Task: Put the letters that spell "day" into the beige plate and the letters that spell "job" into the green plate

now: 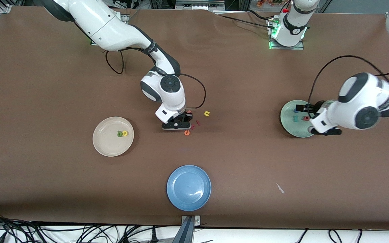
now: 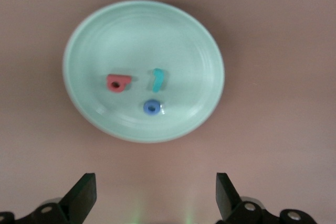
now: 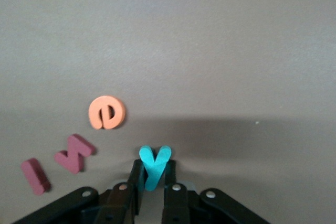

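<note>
Right gripper (image 3: 154, 174) pinches the small teal foam "y" (image 3: 154, 164) at mid-frame.

Left gripper (image 2: 155, 195), fingers spread, hangs over the pale mint-green plate (image 2: 94, 35) at centre right holding red "b" (image 2: 117, 83), teal "j" (image 2: 157, 79), blue "o" (image 2: 152, 107); the cream-beige plate (image 1: 105, 143), centre left, holds green "a" (image 1: 120, 134) and yellow "d" (image 1: 125, 133).

Bench: I see a plain brown top (image 1: 46, 84) filling the front view.
Near edge: a white strip (image 1: 79, 234) with loose black cables (image 1: 12, 233).
Light: even, soft shadows.
</note>
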